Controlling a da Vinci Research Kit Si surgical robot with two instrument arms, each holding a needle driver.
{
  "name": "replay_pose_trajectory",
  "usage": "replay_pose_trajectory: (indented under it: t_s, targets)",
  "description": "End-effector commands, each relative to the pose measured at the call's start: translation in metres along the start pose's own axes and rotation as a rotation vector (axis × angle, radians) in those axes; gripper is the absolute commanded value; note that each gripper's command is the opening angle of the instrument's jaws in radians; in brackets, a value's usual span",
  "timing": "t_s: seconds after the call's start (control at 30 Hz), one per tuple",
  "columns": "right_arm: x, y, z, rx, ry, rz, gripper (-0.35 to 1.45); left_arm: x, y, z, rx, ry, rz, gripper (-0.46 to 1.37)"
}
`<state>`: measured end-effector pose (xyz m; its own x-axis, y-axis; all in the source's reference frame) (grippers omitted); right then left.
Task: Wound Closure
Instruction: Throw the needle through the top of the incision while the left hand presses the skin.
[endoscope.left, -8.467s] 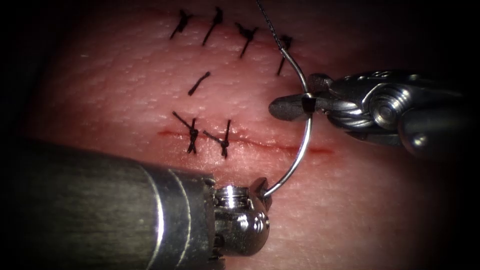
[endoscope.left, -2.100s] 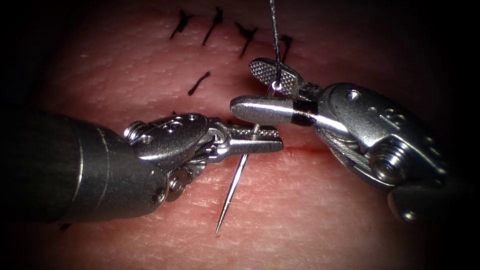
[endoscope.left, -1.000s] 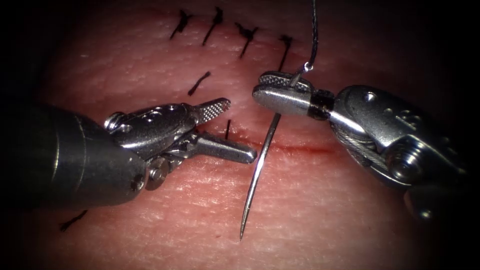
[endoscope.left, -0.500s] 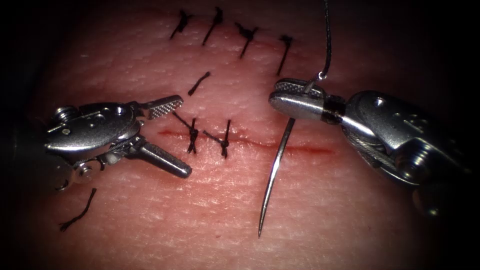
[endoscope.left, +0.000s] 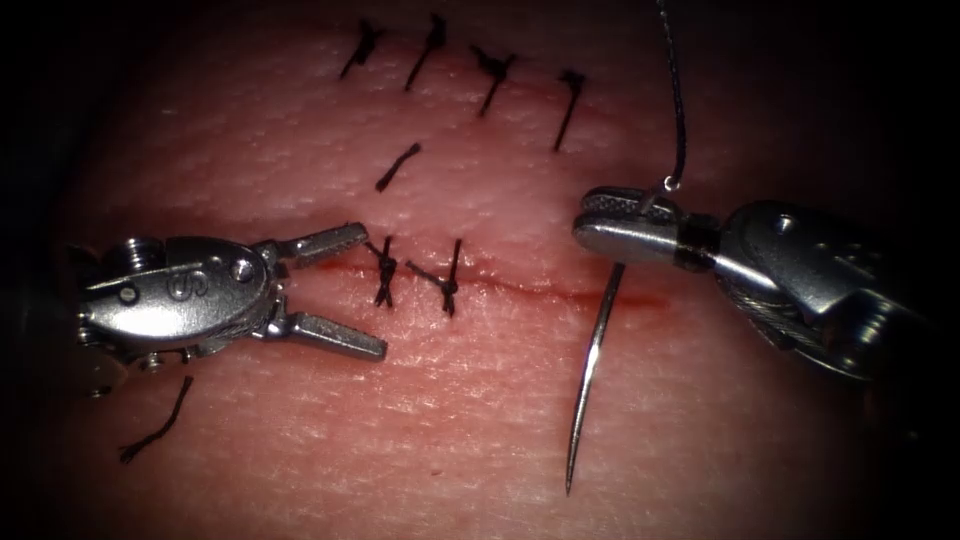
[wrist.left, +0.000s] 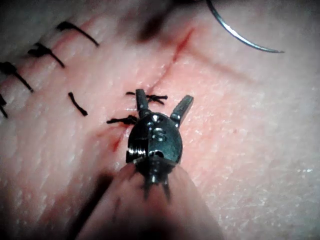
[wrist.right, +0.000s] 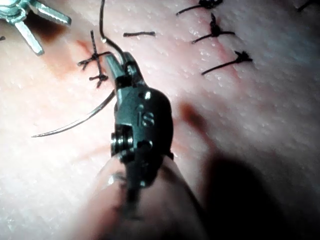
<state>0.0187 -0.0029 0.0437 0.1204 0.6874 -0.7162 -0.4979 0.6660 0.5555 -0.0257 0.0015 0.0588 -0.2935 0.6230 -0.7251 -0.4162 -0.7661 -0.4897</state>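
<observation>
The right end effector (endoscope.left: 625, 222) grips the curved needle (endoscope.left: 590, 370) close to its thread end, jaws clamped on the steel, as it reaches in from the right over the tissue (endoscope.left: 480, 400). From the jaws the needle hangs free above the surface, crossing the right, unstitched stretch of the cut (endoscope.left: 560, 292), with its sharp tip on the near side and not in the tissue. The thread (endoscope.left: 678, 100) runs from the needle's swaged end beside the jaws and climbs out past the far edge of the tissue. The right wrist view shows the same hold, the right end effector (wrist.right: 120, 70) closed on the needle (wrist.right: 75, 122) as the curve sweeps away from it. The left end effector (endoscope.left: 340, 290) stands with its jaws spread wide and holds nothing, poised at the left end of the cut; whether its upper jaw touches the surface there is hard to judge. In the left wrist view the left end effector (wrist.left: 162, 106) shows its jaws splayed, the left one overlapping the farther of two knotted stitches (endoscope.left: 415, 272) that close the left part of the cut. Beyond the cut, a row of finished stitches (endoscope.left: 460, 65) lines the tissue's far edge, a short loose cut end of thread (endoscope.left: 397, 167) lies between the two rows, and another thread scrap (endoscope.left: 155, 425) lies near the left tool toward the tissue's near left corner.
</observation>
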Motion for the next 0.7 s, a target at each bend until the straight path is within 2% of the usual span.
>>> replay_pose_trajectory:
  t_s: [0.03, 0.33, 0.7]
  targets:
    - [-0.0001, 0.0001, -0.0003, -0.021, -0.003, -0.014, -0.35, 0.0, -0.0001, 0.0, 0.006, 0.0, 0.004, 0.42]
    - [-0.0004, 0.0001, -0.0007, -0.044, -0.013, -0.038, -0.35, 0.0, 0.0, 0.0003, 0.026, -0.001, 0.003, 0.28]
    - [-0.0004, 0.0001, -0.0007, -0.041, -0.012, -0.05, -0.35, 0.0, 0.0003, 0.0008, 0.021, 0.0, 0.002, 0.33]
